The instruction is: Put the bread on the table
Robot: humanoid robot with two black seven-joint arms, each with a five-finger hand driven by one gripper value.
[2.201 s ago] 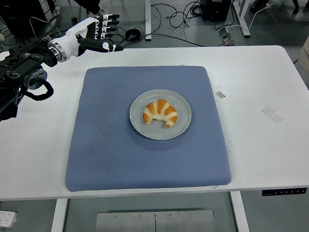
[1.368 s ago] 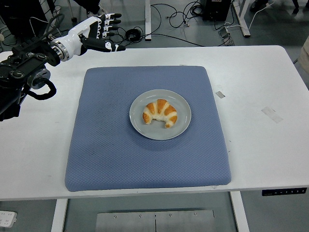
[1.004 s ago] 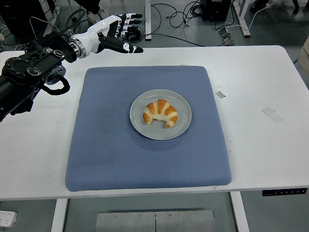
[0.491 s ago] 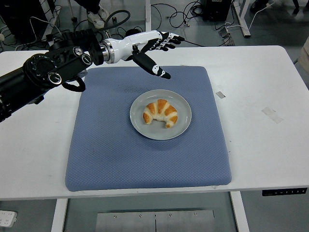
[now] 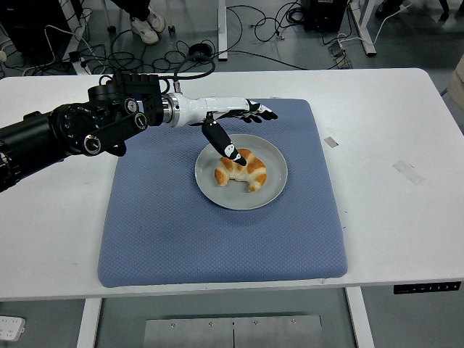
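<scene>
A golden croissant (image 5: 241,170) lies on a grey plate (image 5: 272,187) in the middle of a blue mat (image 5: 181,232). My left hand (image 5: 243,127) reaches in from the left and hovers over the plate's far left rim. Its fingers (image 5: 259,112) are spread wide toward the right, and the thumb (image 5: 220,141) points down at the croissant's middle. The hand holds nothing. The right arm is out of view.
The mat covers the centre of the white table (image 5: 391,130). Two pieces of tape (image 5: 330,141) (image 5: 408,171) lie on the table to the right. Cables (image 5: 239,29) and table legs show on the floor beyond the far edge.
My left arm has swung from the table's far left corner rightward and nearer, over the mat to the plate. The hand stays open; the croissant has not moved.
</scene>
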